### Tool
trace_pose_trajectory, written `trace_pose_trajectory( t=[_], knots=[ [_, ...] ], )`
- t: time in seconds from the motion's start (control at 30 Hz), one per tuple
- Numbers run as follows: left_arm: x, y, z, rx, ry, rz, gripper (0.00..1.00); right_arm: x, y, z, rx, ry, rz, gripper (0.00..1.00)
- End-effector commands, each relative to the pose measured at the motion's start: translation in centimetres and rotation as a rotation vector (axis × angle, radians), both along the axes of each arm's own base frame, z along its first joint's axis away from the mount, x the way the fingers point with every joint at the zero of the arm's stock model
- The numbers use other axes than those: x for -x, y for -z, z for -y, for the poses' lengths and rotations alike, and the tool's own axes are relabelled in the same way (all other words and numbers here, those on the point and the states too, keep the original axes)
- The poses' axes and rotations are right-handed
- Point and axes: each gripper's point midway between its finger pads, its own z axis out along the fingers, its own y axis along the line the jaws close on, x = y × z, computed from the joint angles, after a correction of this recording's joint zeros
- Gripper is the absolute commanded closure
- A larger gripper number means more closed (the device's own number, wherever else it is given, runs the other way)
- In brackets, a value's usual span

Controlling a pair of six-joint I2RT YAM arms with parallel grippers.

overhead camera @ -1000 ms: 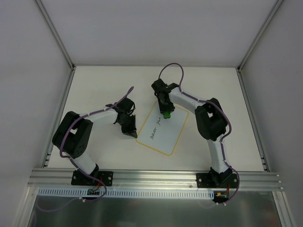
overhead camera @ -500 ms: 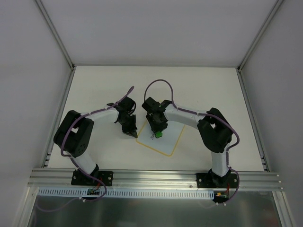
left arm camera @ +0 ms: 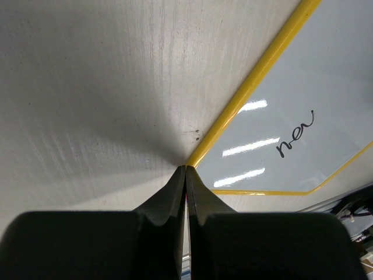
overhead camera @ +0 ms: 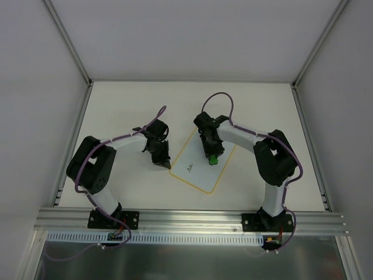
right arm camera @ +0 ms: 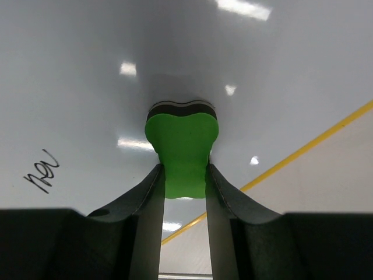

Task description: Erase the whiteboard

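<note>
The whiteboard (overhead camera: 201, 169) lies flat in the middle of the table, white with a yellow border. A short bit of black handwriting (overhead camera: 189, 168) remains near its left side; it also shows in the left wrist view (left arm camera: 296, 135) and the right wrist view (right arm camera: 41, 173). My right gripper (overhead camera: 212, 156) is shut on the green eraser (right arm camera: 181, 151), which presses on the board's middle. My left gripper (overhead camera: 164, 165) is shut and empty, its tips pressing at the board's left corner (left arm camera: 195, 157).
The beige table (overhead camera: 116, 111) is ringed by a metal frame, with white walls on three sides. An aluminium rail (overhead camera: 186, 219) runs along the near edge where both arm bases are bolted.
My right gripper swept the eraser down-left over the writing, then back right toward the board's middle. Most of the handwriting is gone; only a short piece at the left remains. The left arm stayed put.
</note>
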Motion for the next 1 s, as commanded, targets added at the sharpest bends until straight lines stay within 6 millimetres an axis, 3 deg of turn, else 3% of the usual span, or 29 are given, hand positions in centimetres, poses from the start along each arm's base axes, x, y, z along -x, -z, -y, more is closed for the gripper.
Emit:
trace_pose_trajectory(
  t=[0.0,0.13,0.27,0.5,0.8,0.97],
  knots=[
    [0.1,1.3,-1.5,-0.082,-0.013,0.002,1.00,-1.0,-0.7,0.9,0.072,0.032,0.031,1.00],
    [-0.2,1.2,-1.3,-0.076,-0.011,0.006,1.00,-1.4,-0.4,-1.7,0.046,-0.002,0.027,1.00],
    [-0.4,1.1,-1.1,-0.071,-0.016,0.004,1.00,-0.4,1.1,-4.0,0.041,-0.068,-0.011,1.00],
    [-0.5,1.4,-0.9,-0.070,-0.023,-0.006,1.00,3.9,2.8,-7.6,0.001,-0.222,-0.088,1.00],
    [-0.7,1.7,-0.9,-0.080,-0.050,-0.011,1.00,8.1,3.6,-9.3,-0.018,-0.306,-0.141,1.00],
    [-0.9,1.7,-1.2,-0.089,-0.073,-0.007,1.00,9.0,3.9,-7.6,0.018,-0.279,-0.148,1.00]
  ],
)
